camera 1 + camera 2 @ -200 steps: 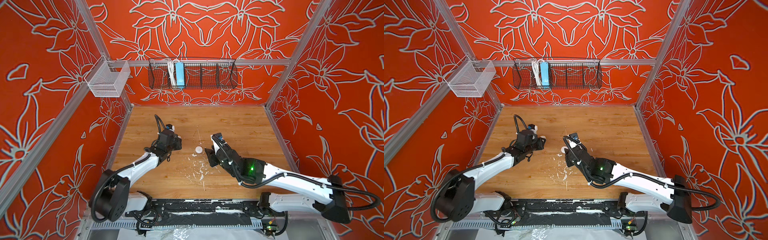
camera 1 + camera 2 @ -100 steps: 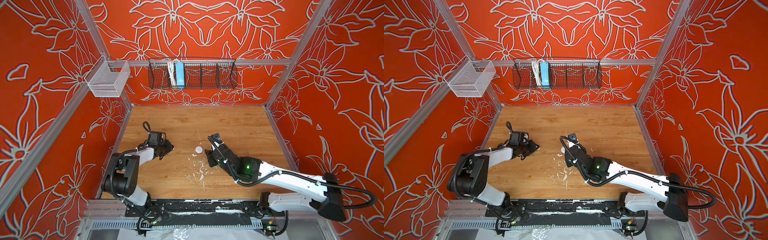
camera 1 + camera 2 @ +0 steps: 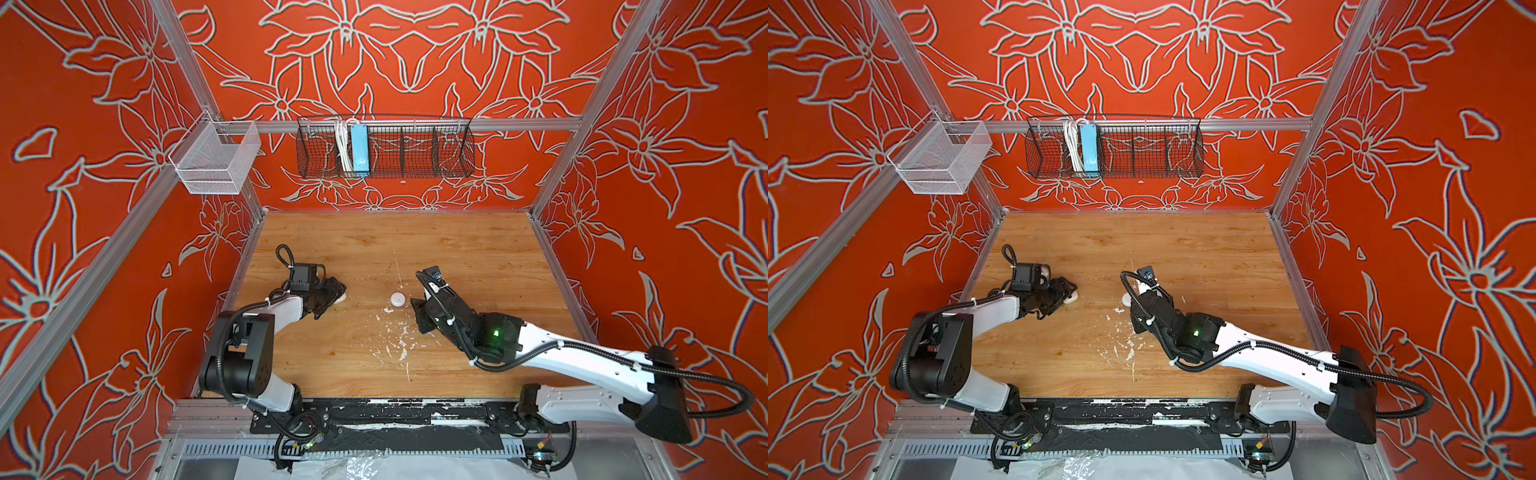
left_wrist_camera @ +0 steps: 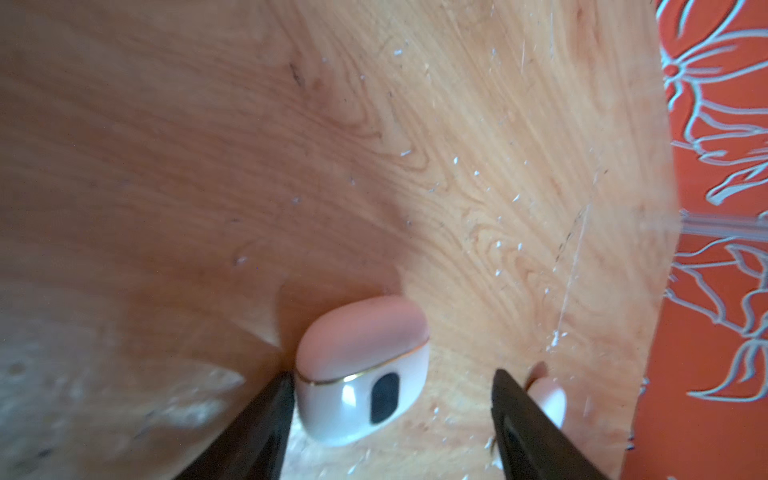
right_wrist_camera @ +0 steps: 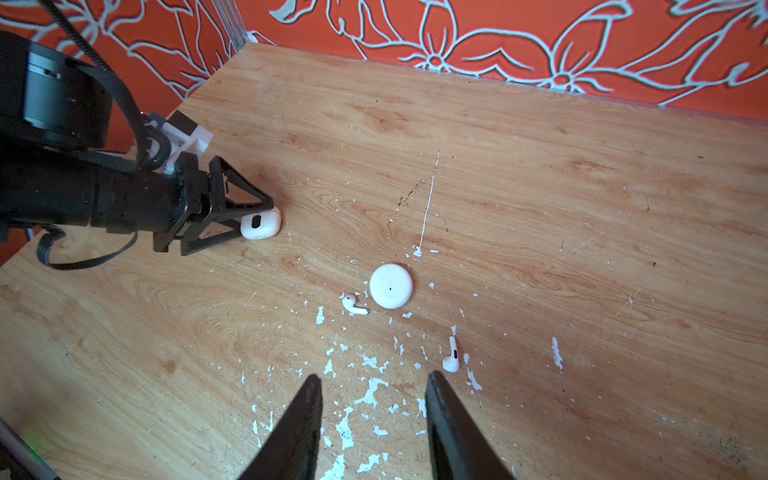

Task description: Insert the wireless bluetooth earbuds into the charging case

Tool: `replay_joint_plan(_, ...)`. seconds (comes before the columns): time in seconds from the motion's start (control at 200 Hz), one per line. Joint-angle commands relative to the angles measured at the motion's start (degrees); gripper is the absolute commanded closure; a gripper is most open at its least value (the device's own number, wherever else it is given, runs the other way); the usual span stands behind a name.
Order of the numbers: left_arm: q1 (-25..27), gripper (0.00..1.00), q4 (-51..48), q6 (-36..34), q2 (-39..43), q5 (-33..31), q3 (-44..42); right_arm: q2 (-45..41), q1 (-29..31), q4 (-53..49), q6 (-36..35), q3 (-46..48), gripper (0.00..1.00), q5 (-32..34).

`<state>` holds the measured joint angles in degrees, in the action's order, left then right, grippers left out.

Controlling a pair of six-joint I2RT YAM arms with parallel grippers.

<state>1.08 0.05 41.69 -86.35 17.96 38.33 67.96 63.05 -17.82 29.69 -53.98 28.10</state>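
noting right gripper (image 5: 372,376) spread, empty; nearer earbud (image 5: 451,355) just ahead, off one jaw, stem pointing away; other earbud (image 5: 354,304) by round puck (image 5: 391,286). left gripper (image 4: 390,376) spread astride case (image 4: 357,353).

No readable text, labels or numbers anywhere — none.

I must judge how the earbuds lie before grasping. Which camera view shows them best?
The right wrist view: both earbuds show sharp, stems visible, near the round case. In both top views they are at most specks among paint flecks. The left wrist view looks at the oval case instead.
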Motion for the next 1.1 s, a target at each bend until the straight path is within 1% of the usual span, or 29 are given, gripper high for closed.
replay_joint_plan(0.0,-0.2,0.16,-6.1,-1.4,3.5,-4.5,0.3,0.5,-0.5,-1.2,1.6,-2.0,0.57,0.6)
replay_joint_plan(0.145,-0.2,0.10,-11.0,-2.4,9.6,-8.9,2.1,0.7,-0.8,-1.9,3.5,-2.0,0.57,1.1)
replay_joint_plan(0.19,-0.2,0.08,-13.3,-0.8,12.1,-10.8,2.7,0.7,-1.0,-2.3,4.6,-1.9,0.57,1.7)
replay_joint_plan(0.23,-0.2,0.03,-15.1,0.6,14.5,-11.7,3.4,0.7,-1.2,-2.6,5.8,-1.6,0.56,2.0)
replay_joint_plan(0.255,-0.2,0.00,-14.7,0.3,16.2,-10.9,3.2,0.7,-1.5,-2.6,6.7,-1.5,0.56,2.1)
replay_joint_plan(0.27,-0.2,0.02,-13.9,0.1,17.3,-10.1,2.8,0.7,-1.8,-2.7,7.2,-1.3,0.56,2.1)
replay_joint_plan(0.32,-0.2,0.03,-10.1,0.3,21.1,-7.3,0.4,0.8,-2.6,-2.6,9.2,-0.8,0.56,1.5)
replay_joint_plan(0.4,-0.2,0.02,0.0,-0.2,27.4,-0.9,-5.9,1.3,-4.7,-1.3,13.3,0.6,0.56,-1.3)
replay_joint_plan(0.445,-0.2,0.01,3.8,0.7,29.3,0.3,-8.9,1.8,-5.8,0.0,15.7,1.7,0.57,-3.3)
replay_joint_plan(0.455,-0.2,0.00,4.2,0.9,30.8,0.5,-9.3,1.9,-6.0,0.2,16.2,1.9,0.57,-3.8)
replay_joint_plan(0.49,-0.2,0.00,4.6,1.0,32.0,0.7,-9.8,2.4,-6.8,1.7,17.9,2.8,0.57,-5.3)
replay_joint_plan(0.56,-0.2,0.02,2.3,-0.2,31.2,2.8,-7.3,4.0,-8.1,3.9,21.8,4.4,0.58,-7.8)
replay_joint_plan(0.601,-0.2,0.02,0.7,-0.3,30.3,5.1,-5.2,4.9,-9.1,5.4,24.1,5.4,0.60,-9.7)
replay_joint_plan(0.641,-0.1,0.03,0.4,0.3,26.9,7.8,-3.7,5.9,-10.4,6.6,25.9,5.9,0.63,-12.3)
replay_joint_plan(0.701,0.3,0.05,0.7,2.3,24.1,11.2,-2.6,7.2,-12.0,8.1,25.7,5.7,0.67,-15.7)
replay_joint_plan(0.766,2.0,0.11,2.5,2.6,22.0,13.7,-3.0,8.8,-13.2,7.2,23.8,4.2,0.67,-15.8)
replay_joint_plan(0.806,3.9,0.11,2.1,1.2,21.2,12.8,-2.9,10.3,-14.3,6.5,23.3,3.3,0.67,-16.3)
replay_joint_plan(0.886,8.0,0.11,1.4,-1.3,20.2,8.4,-3.1,14.0,-16.9,7.8,21.8,1.6,0.68,-21.1)
replay_joint_plan(0.946,9.7,0.11,3.1,-1.2,18.9,9.2,-3.2,17.4,-17.8,7.9,19.4,-0.9,0.67,-22.0)
replay_joint_plan(1.011,12.0,0.11,3.5,-1.4,17.0,8.8,-2.6,22.6,-18.8,5.5,17.0,-5.8,0.68,-23.0)
replay_joint_plan(1.096,14.7,0.11,4.5,-1.8,13.7,8.2,-1.8,29.7,-20.9,2.5,14.7,-12.6,0.69,-27.6)
